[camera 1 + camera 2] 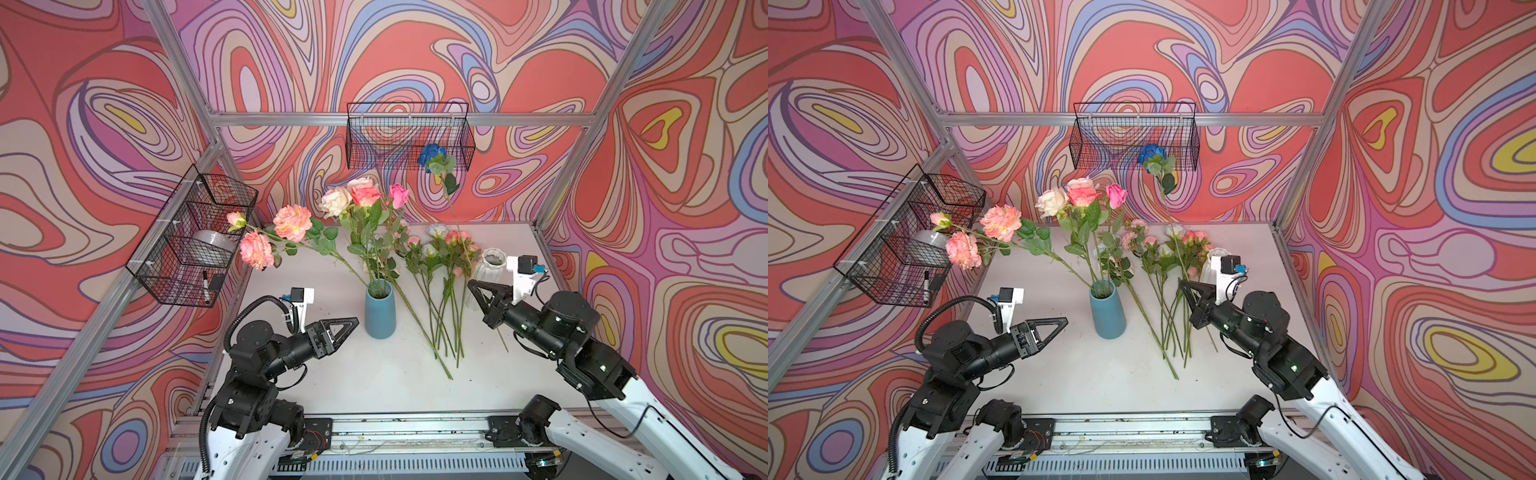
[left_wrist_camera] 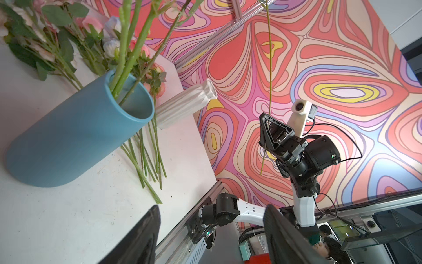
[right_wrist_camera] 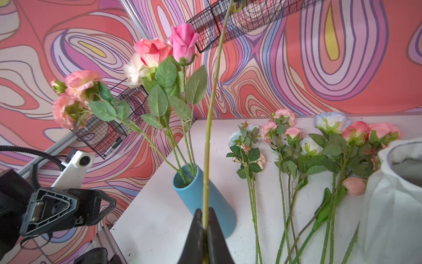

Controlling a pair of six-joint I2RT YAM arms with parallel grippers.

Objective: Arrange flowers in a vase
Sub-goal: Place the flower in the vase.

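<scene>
Bright, even, diffuse light fills all views. The white table (image 1: 374,386) carries only faint, soft-edged shadows beside the blue vase (image 1: 380,316). In both top views the aluminium frame posts (image 1: 174,54) splay toward the corners, and fine detail is slightly soft. In the wrist views the left gripper (image 2: 212,206), the right gripper (image 3: 204,209) and the stem (image 3: 206,164) blur nearest the lens. The white vase (image 3: 397,201) washes pale at the edge.

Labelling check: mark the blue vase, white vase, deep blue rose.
blue vase (image 1: 380,318): in a top view, body.
white vase (image 1: 488,274): in a top view, body.
deep blue rose (image 1: 431,153): in a top view, bloom.
</scene>
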